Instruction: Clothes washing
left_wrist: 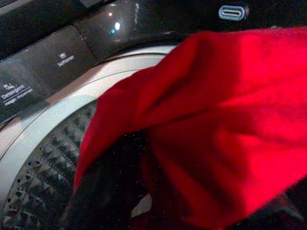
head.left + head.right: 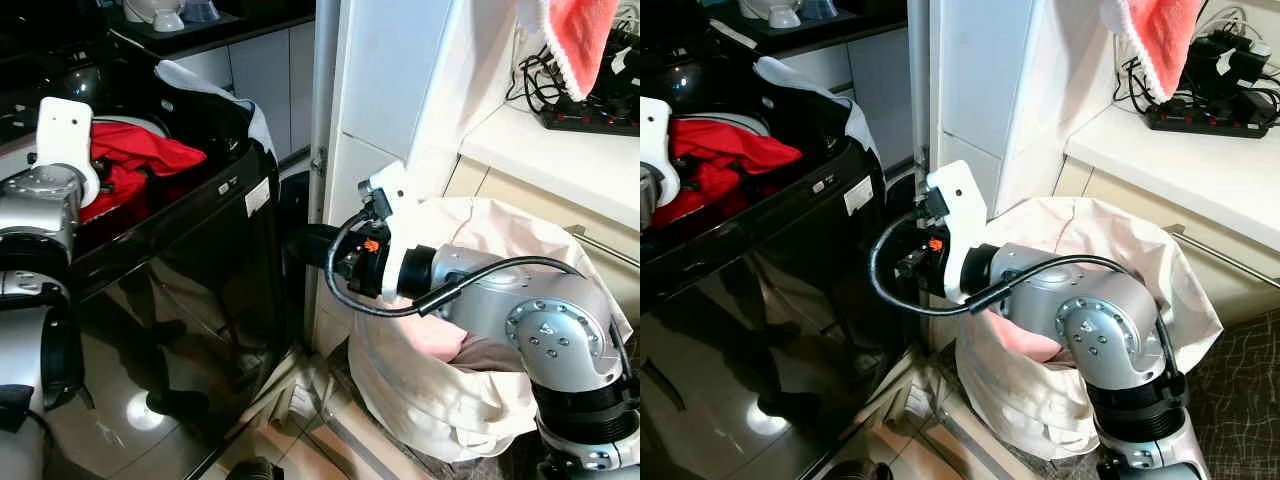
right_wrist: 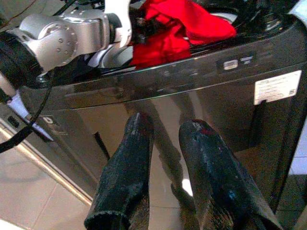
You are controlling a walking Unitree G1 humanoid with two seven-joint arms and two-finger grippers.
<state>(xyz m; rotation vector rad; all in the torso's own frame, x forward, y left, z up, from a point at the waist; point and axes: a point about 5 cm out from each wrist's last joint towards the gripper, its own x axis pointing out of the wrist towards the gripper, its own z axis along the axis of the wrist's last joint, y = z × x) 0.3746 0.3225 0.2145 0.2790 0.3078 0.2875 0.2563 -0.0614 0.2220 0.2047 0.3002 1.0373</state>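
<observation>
Silver and close to the lens, the left arm reaches over the open top of the washing machine (image 2: pixel 190 290), and the left gripper (image 1: pixel 103 201) is down at the drum mouth with a red garment (image 2: pixel 140 155) bunched around it. From the left wrist view the cloth drapes over the dark fingers, so I cannot tell whether they are clamped on it or parted. The garment lies partly inside the machine's drum (image 1: pixel 43 167) and partly heaped above the rim.

To finish this step well, I would judge that the cloth should be pushed fully below the drum ring before release, so that no fold hangs over the machine's front edge or catches the detergent tray (image 1: pixel 33 86).

Just beside the machine's right side, the right gripper (image 3: pixel 165 158) hangs in front of the glossy black front panel, its two fingers slightly parted and holding nothing. Farther right of the machine, the cream laundry bag (image 2: pixel 470 400) stands on the floor with a pink item (image 2: pixel 435 338) showing inside.
</observation>
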